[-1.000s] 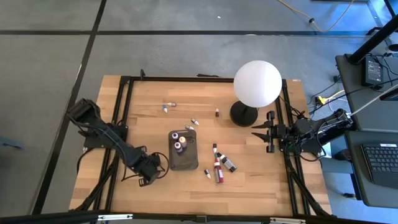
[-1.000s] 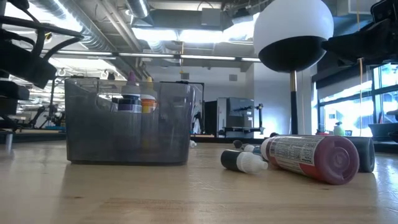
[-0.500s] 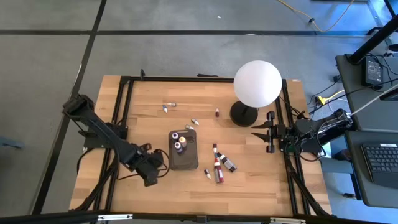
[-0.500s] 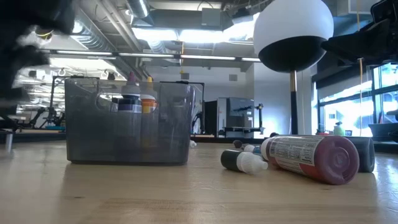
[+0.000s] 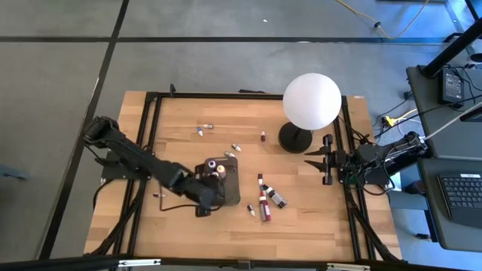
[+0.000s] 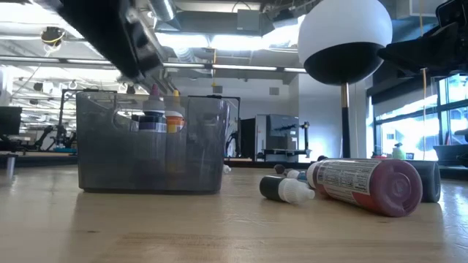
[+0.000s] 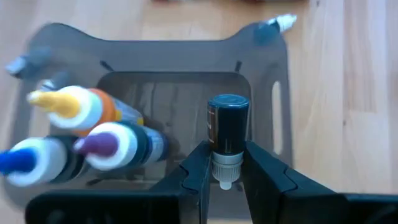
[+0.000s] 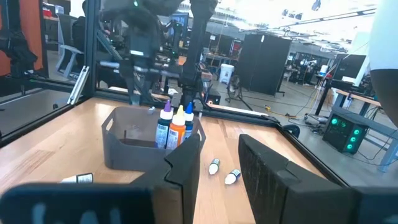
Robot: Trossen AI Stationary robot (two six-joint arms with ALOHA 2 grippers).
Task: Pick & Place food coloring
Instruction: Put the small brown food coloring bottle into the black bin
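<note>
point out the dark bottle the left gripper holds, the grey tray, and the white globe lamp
Small dark dropper bottle [image 7: 227, 127], left wrist view, its body.
Dark grey plastic tray [image 6: 110, 164], low view, front wall.
White globe lamp [image 5: 311, 100], high view, globe top.

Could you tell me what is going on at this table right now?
The left gripper holds a small dark bottle by its white cap end, above the grey tray, where three bottles already stand. More bottles lie on the wooden table beside the tray. The right gripper waits near the white globe lamp, holding nothing.
</note>
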